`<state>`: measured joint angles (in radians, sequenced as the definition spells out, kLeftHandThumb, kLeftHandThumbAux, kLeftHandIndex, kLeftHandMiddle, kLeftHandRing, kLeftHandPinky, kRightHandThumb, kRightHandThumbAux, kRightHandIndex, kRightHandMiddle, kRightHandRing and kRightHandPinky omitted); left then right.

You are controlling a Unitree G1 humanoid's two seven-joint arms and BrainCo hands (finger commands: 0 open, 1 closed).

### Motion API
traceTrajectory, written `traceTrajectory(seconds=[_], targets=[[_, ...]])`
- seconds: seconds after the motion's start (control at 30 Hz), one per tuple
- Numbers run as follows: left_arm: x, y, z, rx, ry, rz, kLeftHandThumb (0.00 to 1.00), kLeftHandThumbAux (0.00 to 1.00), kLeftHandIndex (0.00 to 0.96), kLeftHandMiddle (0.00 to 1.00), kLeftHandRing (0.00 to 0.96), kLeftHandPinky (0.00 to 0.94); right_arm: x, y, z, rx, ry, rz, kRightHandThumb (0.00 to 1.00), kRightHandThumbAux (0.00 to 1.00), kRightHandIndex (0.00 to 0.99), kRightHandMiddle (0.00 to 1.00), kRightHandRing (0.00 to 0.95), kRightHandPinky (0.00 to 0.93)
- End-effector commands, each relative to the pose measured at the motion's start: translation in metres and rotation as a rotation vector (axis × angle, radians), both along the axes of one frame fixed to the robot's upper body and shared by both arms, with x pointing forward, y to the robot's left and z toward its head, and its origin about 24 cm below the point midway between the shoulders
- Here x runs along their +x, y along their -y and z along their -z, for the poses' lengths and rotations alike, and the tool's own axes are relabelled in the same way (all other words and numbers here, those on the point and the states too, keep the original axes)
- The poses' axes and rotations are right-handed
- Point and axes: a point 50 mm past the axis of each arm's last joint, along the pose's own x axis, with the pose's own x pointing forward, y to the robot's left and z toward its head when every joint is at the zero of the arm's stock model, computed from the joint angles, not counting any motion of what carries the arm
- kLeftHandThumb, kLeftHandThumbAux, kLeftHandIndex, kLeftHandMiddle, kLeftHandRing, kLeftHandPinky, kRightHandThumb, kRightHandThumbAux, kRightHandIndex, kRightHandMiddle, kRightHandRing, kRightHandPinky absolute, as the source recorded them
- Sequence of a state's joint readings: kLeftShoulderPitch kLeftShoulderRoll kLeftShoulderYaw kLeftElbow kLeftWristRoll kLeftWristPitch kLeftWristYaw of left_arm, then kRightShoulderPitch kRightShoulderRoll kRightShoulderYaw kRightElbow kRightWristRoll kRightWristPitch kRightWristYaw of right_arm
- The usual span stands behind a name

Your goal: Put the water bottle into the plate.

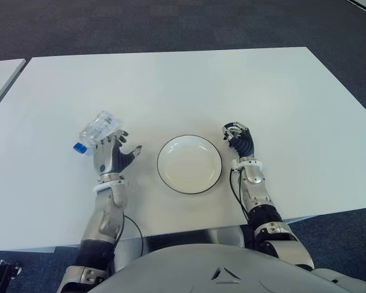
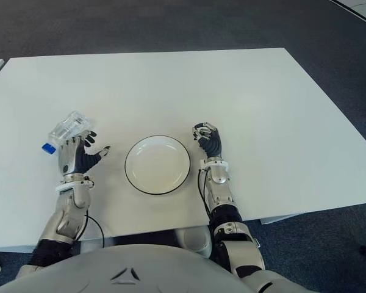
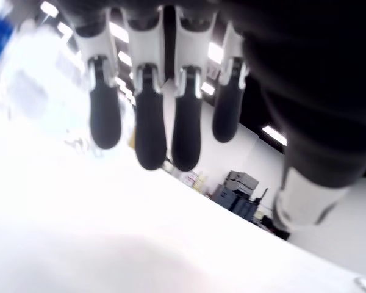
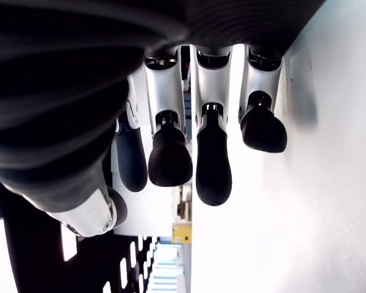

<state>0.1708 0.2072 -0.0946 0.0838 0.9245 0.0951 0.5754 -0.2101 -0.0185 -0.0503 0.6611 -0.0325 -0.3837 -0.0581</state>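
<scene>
Clear plastic water bottle [image 1: 99, 130] lies just past the open, empty left hand [image 1: 113, 155], not yet grabbed; next it must close on it and carry it right to the plate [image 1: 189, 164], while the curled, empty right hand [image 1: 240, 141] shows right of the plate.

Water bottle [image 1: 98, 131] partly behind left hand [image 1: 111, 157].

Your left hand [image 1: 113, 155] reaches forward with its fingers [image 3: 149, 131] partly curled and thumb spread; your right hand [image 1: 241, 141] shows with fingers [image 4: 171, 155] curled, holding nothing.

bottle [image 1: 99, 130]: clear plastic | plate [image 1: 189, 164]: glossy | table [image 1: 171, 85]: smooth matt
</scene>
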Motion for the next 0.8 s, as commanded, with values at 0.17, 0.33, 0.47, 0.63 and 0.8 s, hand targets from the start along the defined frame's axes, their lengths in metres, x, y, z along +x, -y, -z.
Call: traceTrajectory(seconds=[0.17,0.33,0.47,0.63,0.8], targets=[[0.009,-0.014,-0.002,0.245,0.076,-0.112,0.468,0.799,0.112,0.059,0.051,0.05,-0.012,-0.001,0.021,0.012,-0.123,0.003,0.701,0.729,0.438,0.82,0.798,0.784],[0.011,-0.015,-0.003,0.255,0.156,-0.167,0.529,0.595,0.014,0.007,0.006,0.006,-0.012,-0.001,0.021,0.009,-0.126,0.007,0.701,0.728,0.439,0.816,0.795,0.784],[0.014,-0.017,-0.004,0.248,0.201,-0.226,0.552,0.404,0.002,0.001,0.001,0.001,-0.012,-0.001,0.022,0.008,-0.127,0.011,0.701,0.728,0.439,0.817,0.795,0.785],[0.022,-0.022,-0.007,0.254,0.214,-0.288,0.542,0.291,0.0,0.0,0.0,0.0,-0.012,-0.001,0.022,0.012,-0.125,0.012,0.701,0.728,0.438,0.817,0.794,0.783],[0.034,-0.032,-0.013,0.273,0.189,-0.335,0.534,0.228,0.0,0.0,0.0,0.0,-0.011,0.0,0.022,0.013,-0.125,0.012,0.701,0.728,0.438,0.819,0.796,0.784]])
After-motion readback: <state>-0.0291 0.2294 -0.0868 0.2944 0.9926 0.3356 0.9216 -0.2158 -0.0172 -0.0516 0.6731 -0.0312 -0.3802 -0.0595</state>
